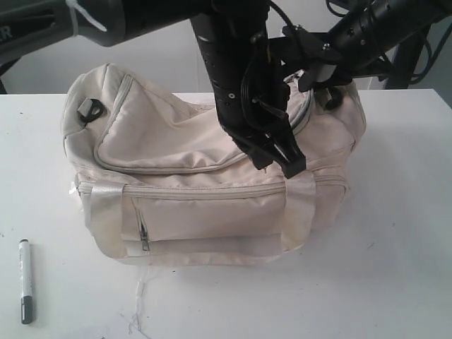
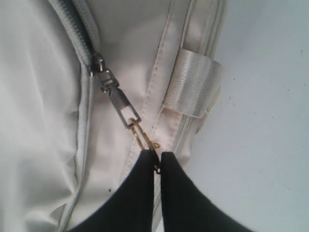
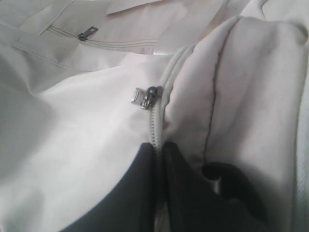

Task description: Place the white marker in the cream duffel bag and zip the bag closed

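Exterior: the white marker (image 1: 25,281) lies on the table (image 1: 402,212), apart from the soft cream duffel bag (image 1: 176,148). It should be light and stiff, so grab mid-barrel. Left wrist: the left gripper (image 2: 157,157) pinches the zip pull (image 2: 142,137). Right wrist: the right gripper (image 3: 158,147) is clamped on the bag's zip edge.

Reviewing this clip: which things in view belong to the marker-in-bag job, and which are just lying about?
Job: white marker, cream duffel bag, its zip pull pinched by the left fingers, right fingers shut on the bag's zip edge.
Lying about: only the white table and a pale thread-like strand on it.
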### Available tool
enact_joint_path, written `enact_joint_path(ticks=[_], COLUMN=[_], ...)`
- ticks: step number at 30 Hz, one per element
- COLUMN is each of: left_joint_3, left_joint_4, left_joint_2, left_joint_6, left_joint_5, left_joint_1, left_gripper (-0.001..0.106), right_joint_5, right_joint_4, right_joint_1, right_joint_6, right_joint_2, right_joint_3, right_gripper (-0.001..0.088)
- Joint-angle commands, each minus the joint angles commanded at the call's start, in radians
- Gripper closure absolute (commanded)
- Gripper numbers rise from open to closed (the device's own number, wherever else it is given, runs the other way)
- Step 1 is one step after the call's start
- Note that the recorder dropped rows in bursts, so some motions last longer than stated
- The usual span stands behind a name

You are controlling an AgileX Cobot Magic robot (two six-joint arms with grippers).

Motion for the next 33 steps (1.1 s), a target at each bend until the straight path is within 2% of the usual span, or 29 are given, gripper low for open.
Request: enact_joint_path(ticks=[12, 30, 33], left_joint_3=[0.045, 0.045, 0.045], left_joint_4=[0.016, 0.039, 0.035], left_joint_2=[-0.017, -0.089, -0.089], left_joint_6=[0.024, 0.03, 0.03], left_joint_5=[0.0, 0.0, 0.0], left_joint_1=[0.006, 0.006, 0.006], left_gripper=[0.105, 0.105, 0.105], right_joint_5=[-0.008, 0.002, 0.006], right_joint_4=[-0.004, 0.006, 0.012], right_joint_1=[-0.011, -0.021, -0.021], right_joint_6=[0.0, -0.002, -0.002], right_joint_2=[0.0, 0.0, -0.002], right_joint_3=[0.0, 0.0, 0.0], right_gripper=[0.0868, 0.0867, 0.0806])
